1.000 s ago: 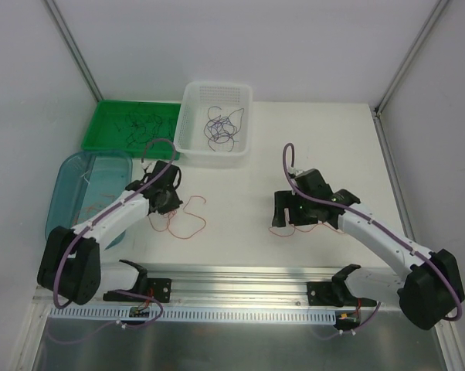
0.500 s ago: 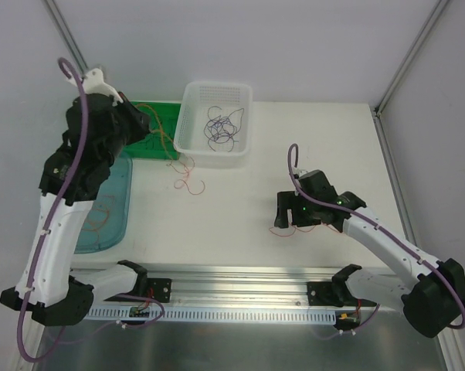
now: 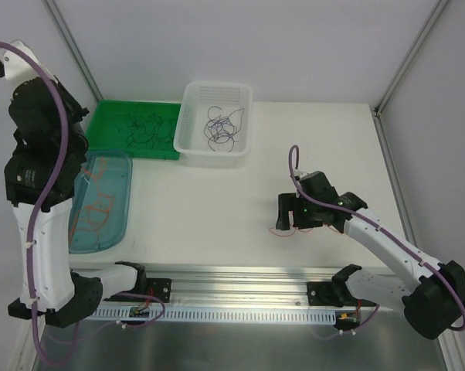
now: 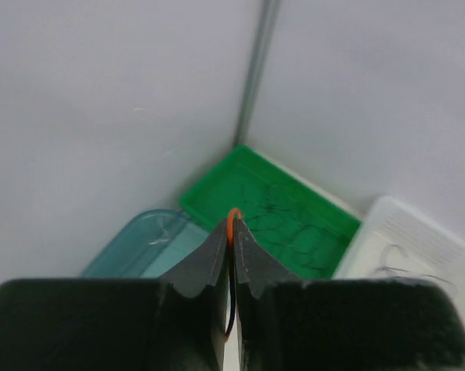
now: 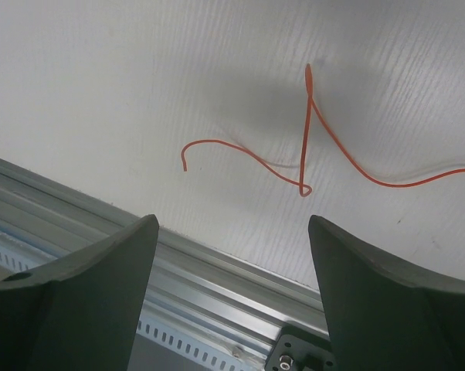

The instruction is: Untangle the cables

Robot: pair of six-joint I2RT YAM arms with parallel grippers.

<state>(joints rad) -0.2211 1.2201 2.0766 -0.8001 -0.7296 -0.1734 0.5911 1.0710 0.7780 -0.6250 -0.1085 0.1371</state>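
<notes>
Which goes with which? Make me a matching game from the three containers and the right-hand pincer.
1 green flat plastic tray
2 white perforated plastic basket
3 translucent blue plastic bin
4 right pincer

A holds orange strands
B open above an orange wire on the white table
C holds black strands
D holds dark purple strands

Pairs: 1-C, 2-D, 3-A, 4-B.

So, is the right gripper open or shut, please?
Open: the right gripper's fingers stand wide apart above an orange cable lying on the table.
</notes>
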